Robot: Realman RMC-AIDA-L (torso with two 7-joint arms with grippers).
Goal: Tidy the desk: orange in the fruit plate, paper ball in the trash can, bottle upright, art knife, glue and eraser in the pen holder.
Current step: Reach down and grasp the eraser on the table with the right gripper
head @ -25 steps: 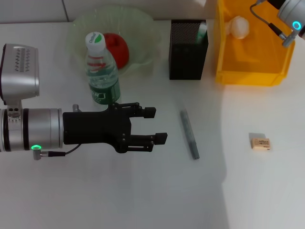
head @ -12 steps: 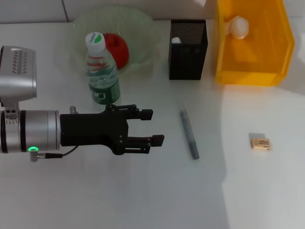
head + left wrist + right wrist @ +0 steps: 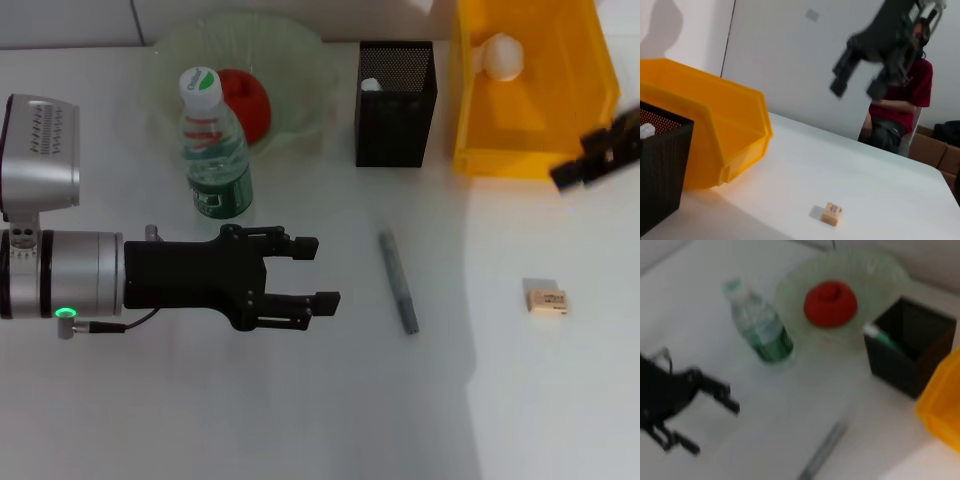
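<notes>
Now:
left gripper (image 3: 315, 270): fingers apart, empty, centre-left of head view.
right gripper (image 3: 598, 155): right edge, fingers unclear.
bottle (image 3: 213, 148): upright.
eraser (image 3: 547, 300): lower right, on desk (image 3: 330, 410).

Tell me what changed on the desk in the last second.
The right tool left the trash can corner, dropped out of view, then reappeared lower beside it. The left tool, open, drifted slightly back. Bottle, orange, grey stick and eraser stayed put.

The orange (image 3: 243, 103) lies in the fruit plate (image 3: 300, 60) at upper left, the bottle (image 3: 213, 150) before it; the eraser (image 3: 547, 301) lies at right.
</notes>
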